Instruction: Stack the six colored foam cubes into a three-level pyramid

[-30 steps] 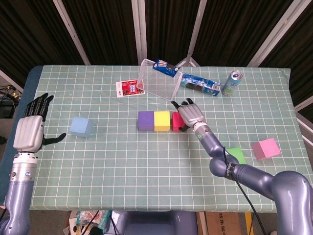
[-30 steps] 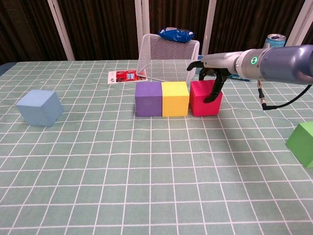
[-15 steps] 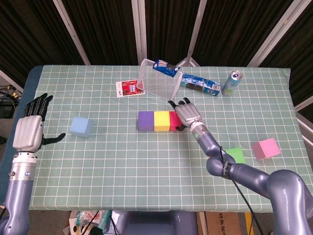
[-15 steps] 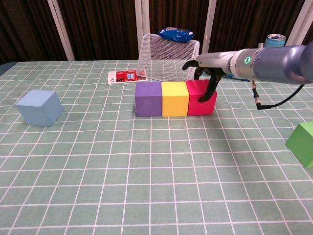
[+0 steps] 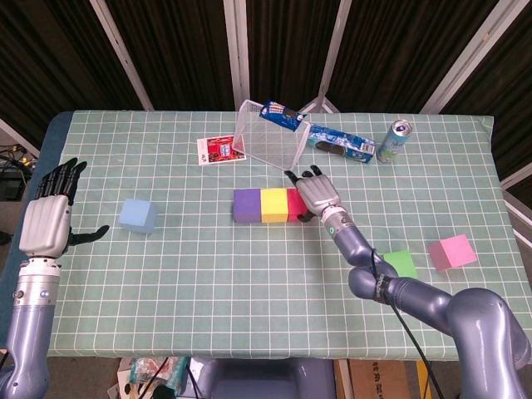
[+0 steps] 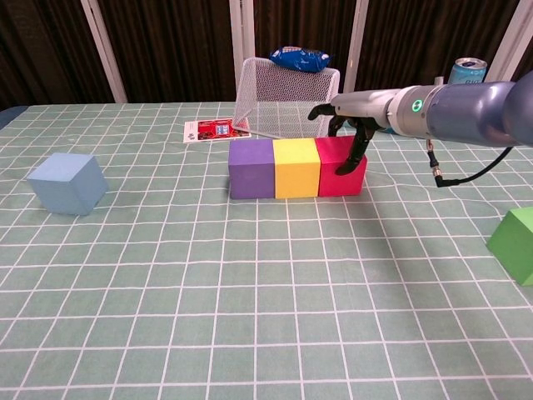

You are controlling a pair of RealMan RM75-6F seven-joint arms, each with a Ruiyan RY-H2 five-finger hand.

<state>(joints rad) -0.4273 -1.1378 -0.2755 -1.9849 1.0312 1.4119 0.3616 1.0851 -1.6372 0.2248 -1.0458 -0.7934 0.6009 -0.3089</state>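
While gripping red cube (image 6: pixel 340 166) mid-frame, right hand (image 5: pixel 317 194) sits far nearer green cube (image 5: pixel 401 264) than empty, spread left hand (image 5: pixel 48 220).

Head view sits high, looks steeply down on the whole table (image 5: pixel 249 274), both arms entering from the near edge, dark slatted wall behind. Chest view is low and closer, just above the tabletop, angled down across it toward the same wall. Both share the purple cube (image 5: pixel 246 205) (image 6: pixel 252 168), yellow cube (image 5: pixel 273 205) (image 6: pixel 296 167), red cube (image 5: pixel 293 202) (image 6: pixel 332 160), right hand (image 5: pixel 316 194) (image 6: pixel 346 125), mesh basket (image 5: pixel 268 141) (image 6: pixel 287 100), blue cube (image 5: pixel 138 215) (image 6: pixel 67 182)
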